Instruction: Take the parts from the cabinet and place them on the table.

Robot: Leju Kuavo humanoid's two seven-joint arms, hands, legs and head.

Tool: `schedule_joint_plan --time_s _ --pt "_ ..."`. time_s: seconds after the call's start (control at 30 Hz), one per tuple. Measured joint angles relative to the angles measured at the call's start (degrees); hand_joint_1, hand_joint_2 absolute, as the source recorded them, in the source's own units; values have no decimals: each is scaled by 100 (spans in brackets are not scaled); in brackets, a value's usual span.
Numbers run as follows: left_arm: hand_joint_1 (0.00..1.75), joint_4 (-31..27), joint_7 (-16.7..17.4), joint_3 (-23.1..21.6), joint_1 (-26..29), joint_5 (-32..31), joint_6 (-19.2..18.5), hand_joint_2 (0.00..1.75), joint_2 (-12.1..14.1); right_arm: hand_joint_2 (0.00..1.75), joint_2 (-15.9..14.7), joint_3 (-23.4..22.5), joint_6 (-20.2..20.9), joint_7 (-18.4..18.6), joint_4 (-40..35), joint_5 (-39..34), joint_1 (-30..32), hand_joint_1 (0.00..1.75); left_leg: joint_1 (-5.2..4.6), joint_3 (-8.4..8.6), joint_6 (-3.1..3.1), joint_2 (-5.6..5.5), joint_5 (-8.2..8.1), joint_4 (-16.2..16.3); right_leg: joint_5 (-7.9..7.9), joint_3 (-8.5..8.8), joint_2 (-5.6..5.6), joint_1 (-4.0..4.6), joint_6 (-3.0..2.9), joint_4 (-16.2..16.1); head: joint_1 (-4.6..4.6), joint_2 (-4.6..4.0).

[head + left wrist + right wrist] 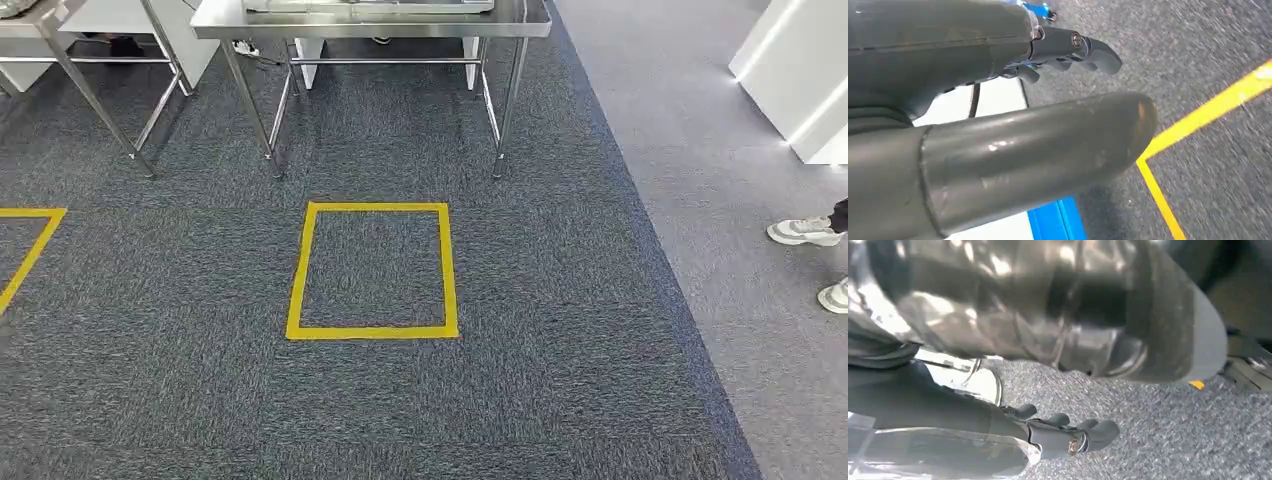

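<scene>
In the right wrist view my right hand holds nothing, its thumb wrapped in shiny, crinkled plastic above the grey carpet; its dark fingers reach out on one side of it. My left hand hangs over the carpet with thick grey thumb and dark fingers apart and nothing between them. A steel table stands ahead at the far end of the carpet in the head view, its top mostly cut off by the picture's edge.
A yellow tape square marks the carpet in front of the table. A second steel table stands at the far left. At the right are a white cabinet and a person's shoes. Yellow tape lies by my left hand.
</scene>
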Motion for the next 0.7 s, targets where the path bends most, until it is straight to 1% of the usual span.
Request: schedule_joint_plan --time_s 0.07,0.1,0.13,0.17,0.2,0.23,0.27,0.3,0.33,0.37,0.43,0.47,0.5,0.57,0.6,0.63,0.67,0.7 --pt "0 2 0 0 -2 20 0 0 0 0 -2 2 -4 0 0 -2 -2 0 33 -15 -73 13 35 -19 18 -22 14 27 -27 -1 2 0" --pt "0 0 -2 0 -10 33 -6 0 0 0 -2 4 -7 0 0 -9 3 0 11 -9 -108 12 50 -37 56 -17 11 0 -65 -63 2 0" --pt "0 0 -2 0 -6 35 -9 0 7 0 0 4 -15 2 2 -11 7 0 19 -39 -134 1 -6 3 118 13 -13 -67 -77 -146 2 0" --pt "0 2 -2 0 -5 37 -13 0 7 0 -2 7 -26 0 0 -15 2 0 26 -99 -162 -6 -168 167 144 13 -17 -66 -113 -176 2 -2" --pt "0 2 0 0 -6 37 -11 0 9 0 -2 11 -33 2 0 -20 -1 0 49 -254 -190 -9 -415 532 156 -6 -18 -66 -128 -182 0 0" --pt "0 2 0 0 -4 37 -11 0 18 0 0 15 -33 0 0 -24 -1 0 69 -437 -223 -8 -644 965 158 -24 -19 -65 -127 -173 2 0" --pt "0 2 0 0 1 39 -11 0 22 0 -2 28 -28 0 0 -26 2 0 88 -620 -255 -8 -831 1403 161 -44 -23 -66 -123 -160 2 0" --pt "0 2 0 0 9 42 -13 0 22 0 -2 46 -24 0 0 -33 6 0 111 -725 -283 -7 -884 1665 166 -67 -24 -69 -115 -135 2 0" --pt "0 2 0 0 18 42 -13 0 22 0 0 55 -20 0 2 -42 6 0 136 -685 -306 -7 -791 1607 167 -82 -24 -78 -109 -115 0 0" --pt "0 2 0 0 20 44 -13 0 22 0 0 57 -15 0 2 -44 11 0 162 -515 -326 -6 -584 1292 165 -94 -24 -88 -99 -91 2 -2" --pt "0 2 0 0 13 44 -13 0 33 0 4 63 -9 0 2 -46 10 0 205 28 -360 -3 -127 295 146 -112 -21 -118 -42 -28 0 0" --pt "0 2 0 0 -1 44 -13 0 31 0 2 66 -11 0 0 -46 6 0 191 150 -353 -15 -212 17 138 -135 -13 -101 9 8 0 0" --pt "0 0 -2 0 -2 44 -13 0 35 0 2 68 -22 0 0 -46 -7 0 158 127 -276 -52 -152 -5 136 -151 -2 -85 53 37 4 0" --pt "0 2 0 0 6 46 -15 0 37 0 2 68 -33 0 0 -46 -6 0 135 102 -215 -53 -137 20 181 -148 -2 -85 125 -3 4 -2" --pt "0 2 0 0 7 46 -15 0 37 0 2 68 -33 0 0 -48 -4 0 133 102 -173 -52 -114 9 203 -146 -1 -96 162 -19 2 0" --pt "0 2 0 0 3 48 -15 0 35 0 2 68 -33 0 2 -54 0 0 168 112 -94 -43 -53 -48 178 -166 1 -114 194 7 2 0" --pt "0 2 -2 0 -7 48 -15 0 35 0 2 68 -33 0 0 -61 1 0 161 103 -54 -28 -28 -53 24 -214 2 -118 209 146 4 0" --pt "0 2 0 0 -13 50 -13 0 37 0 2 68 -33 0 0 -61 -2 0 157 71 -18 -27 -5 -50 -246 -365 3 -118 215 489 4 0"
